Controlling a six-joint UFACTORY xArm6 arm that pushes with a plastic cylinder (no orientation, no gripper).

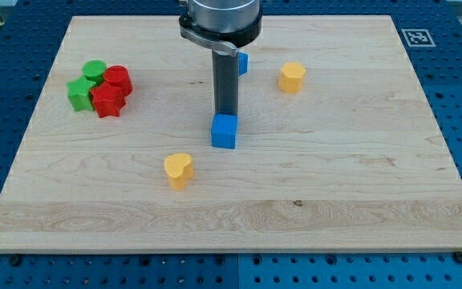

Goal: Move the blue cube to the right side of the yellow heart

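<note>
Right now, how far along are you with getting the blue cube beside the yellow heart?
Partly done. My tip is against the blue cube's top side, so contact is made. The cube sits up and to the right of the yellow heart, with a gap between them. Left: push it down level with the heart, close on its right.

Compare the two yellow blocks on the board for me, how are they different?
The yellow heart lies low, left of the blue cube; the other yellow block lies nearer the view's top right. The heart shows a notched top; the other looks roughly hexagonal. My tip touches neither. Both are yellow.
</note>
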